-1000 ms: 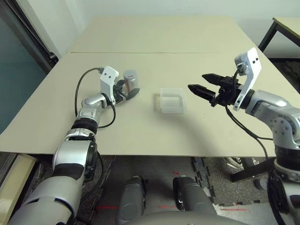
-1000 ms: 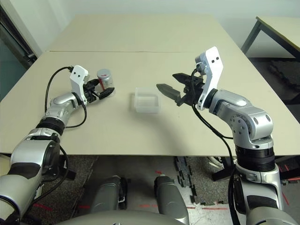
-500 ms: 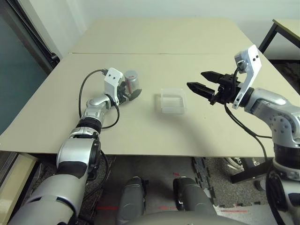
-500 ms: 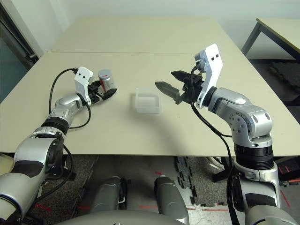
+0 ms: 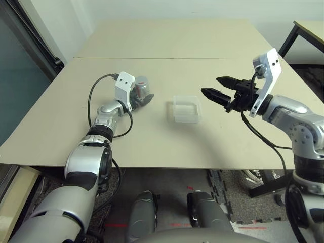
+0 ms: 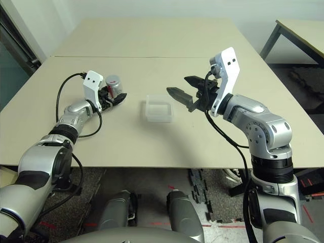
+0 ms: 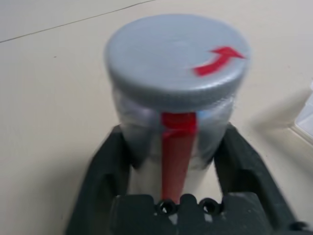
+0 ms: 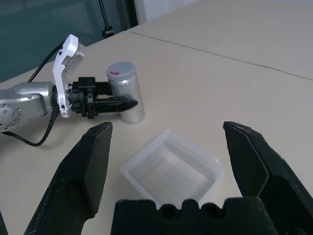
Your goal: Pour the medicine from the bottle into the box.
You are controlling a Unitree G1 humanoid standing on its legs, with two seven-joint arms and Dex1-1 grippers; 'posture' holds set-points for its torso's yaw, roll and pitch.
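Observation:
The bottle [image 5: 143,86], silvery-grey with a red stripe and a red arrow on its cap [image 7: 176,73], stands upright on the table left of centre. My left gripper [image 5: 147,97] reaches it from the near-left side and is closing on its lower body, one black finger [image 7: 110,166] on each side. The box [image 5: 186,109], a clear shallow tray, lies on the table about a hand's width to the right of the bottle. My right gripper [image 5: 210,85] hovers above the table just right of the box, open and holding nothing, pointing left toward it.
The beige table [image 5: 152,142] has a seam across its far half [image 5: 202,57] and a front edge close to me. A black cable [image 5: 93,96] loops off the left wrist. A second table [image 5: 310,28] stands at the far right.
My left gripper has barely moved, but its fingers are now closing on the bottle. The right gripper has drifted slightly left, toward the box. Bottle and box have stayed put.

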